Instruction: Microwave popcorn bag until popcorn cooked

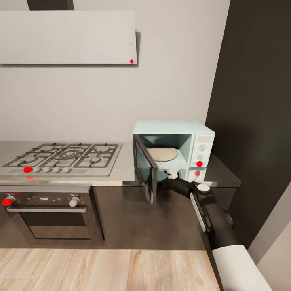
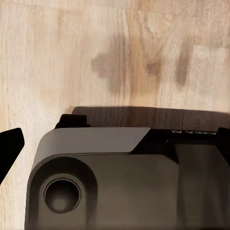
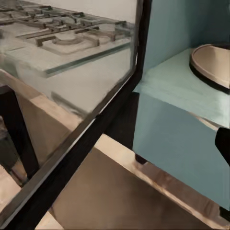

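The mint-blue microwave stands at the counter's right end with its glass door swung wide open towards me. Inside lies a bare round turntable, and the popcorn bag is out of view. My right gripper hovers just at the front lip of the cavity, open and holding nothing. The right wrist view looks past the door glass at the cavity floor and turntable. My left gripper hangs open over the wooden floor, one dark fingertip at the picture's edge.
A gas hob sits in the light-grey countertop left of the microwave, with a dark oven below and a white hood above. A tall dark cabinet closes the right side. Wooden floor lies in front.
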Robot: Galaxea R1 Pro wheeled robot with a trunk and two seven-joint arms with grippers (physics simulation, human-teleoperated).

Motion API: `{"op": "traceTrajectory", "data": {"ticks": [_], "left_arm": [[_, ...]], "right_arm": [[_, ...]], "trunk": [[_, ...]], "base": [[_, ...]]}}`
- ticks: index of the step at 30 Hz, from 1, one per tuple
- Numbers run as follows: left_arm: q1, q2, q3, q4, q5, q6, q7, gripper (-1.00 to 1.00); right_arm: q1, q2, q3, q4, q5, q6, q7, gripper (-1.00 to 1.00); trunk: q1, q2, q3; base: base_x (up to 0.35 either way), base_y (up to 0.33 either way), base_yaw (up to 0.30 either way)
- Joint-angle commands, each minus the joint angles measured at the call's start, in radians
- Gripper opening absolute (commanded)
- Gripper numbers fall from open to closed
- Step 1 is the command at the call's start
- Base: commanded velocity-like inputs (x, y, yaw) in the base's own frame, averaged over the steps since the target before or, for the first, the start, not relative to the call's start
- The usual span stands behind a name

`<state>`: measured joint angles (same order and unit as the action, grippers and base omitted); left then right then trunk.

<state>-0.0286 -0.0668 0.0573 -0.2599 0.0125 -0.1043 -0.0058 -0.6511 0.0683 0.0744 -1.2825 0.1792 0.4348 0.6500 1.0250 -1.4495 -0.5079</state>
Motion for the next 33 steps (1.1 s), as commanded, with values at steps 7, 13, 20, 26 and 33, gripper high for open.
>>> {"op": "traceTrajectory", "data": {"ticks": [7,13,20,26,33], "left_arm": [[-0.001,-0.001,0.006,0.001,0.001,-0.003,0.000,1.00],[-0.001,-0.001,0.006,0.001,0.001,-0.003,-0.001,1.00],[-0.001,-0.001,0.006,0.001,0.001,-0.003,-0.001,1.00],[-0.001,-0.001,0.006,0.001,0.001,-0.003,0.000,1.00],[-0.001,-0.001,0.006,0.001,0.001,-0.003,0.000,1.00]], "right_arm": [[0.004,0.007,0.022,-0.036,0.007,0.009,0.006,1.00],[0.004,0.007,0.021,-0.038,0.006,0.010,0.006,1.00],[0.004,0.007,0.021,-0.038,0.006,0.009,0.006,1.00],[0.004,0.007,0.019,-0.038,0.006,0.009,0.007,1.00],[0.004,0.006,0.019,-0.038,0.006,0.009,0.007,1.00]], "trunk": [[0.000,-0.001,-0.001],[0.000,-0.001,-0.001],[0.000,-0.001,-0.001],[0.000,-0.001,-0.001],[0.000,-0.001,-0.002]], "base": [[0.000,0.000,0.000],[0.000,0.000,0.081],[0.000,0.000,0.036],[0.000,0.000,0.101],[0.000,0.000,0.072]]}}
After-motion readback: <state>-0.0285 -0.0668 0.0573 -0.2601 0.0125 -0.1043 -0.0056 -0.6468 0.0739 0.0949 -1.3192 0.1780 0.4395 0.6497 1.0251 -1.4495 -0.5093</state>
